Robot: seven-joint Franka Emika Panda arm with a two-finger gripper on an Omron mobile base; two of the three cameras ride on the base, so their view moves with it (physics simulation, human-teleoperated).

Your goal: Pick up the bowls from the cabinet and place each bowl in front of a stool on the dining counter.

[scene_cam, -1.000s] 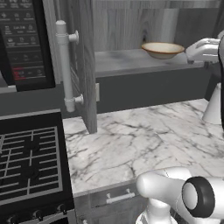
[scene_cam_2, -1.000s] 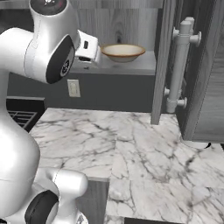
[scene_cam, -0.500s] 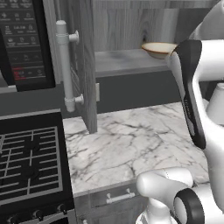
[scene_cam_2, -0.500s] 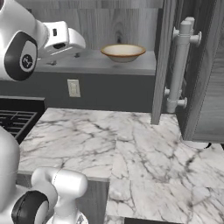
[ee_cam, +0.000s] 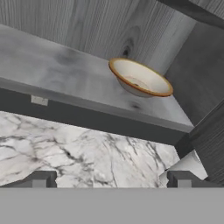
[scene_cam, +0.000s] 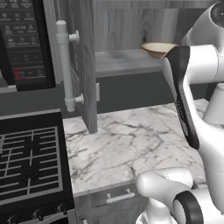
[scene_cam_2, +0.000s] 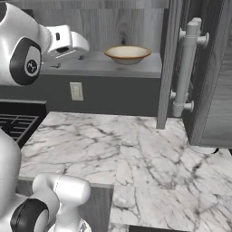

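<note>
At the upper left of the right base view the arm is seen bent at a dark joint, with the white hand held roughly level and aimed toward the shelf (scene_cam_2: pixel 113 68) of the cabinet (scene_cam_2: pixel 217 104). The gripper (ee_cam: pixel 109 180) is seen at the bottom of the hand view with its dark fingertips (ee_cam: pixel 41 179) set wide apart and nothing between them. A cream bowl (ee_cam: pixel 140 78), wide and shallow with a brownish rim, is seen resting on the grey wood-grain shelf at upper centre of that view, well apart from the fingertips. Below, a white grey-veined marble worktop (scene_cam_2: pixel 136 154) is spread, and a long cylindrical bar handle (scene_cam_2: pixel 188 68) is fixed upright to the open door.
</note>
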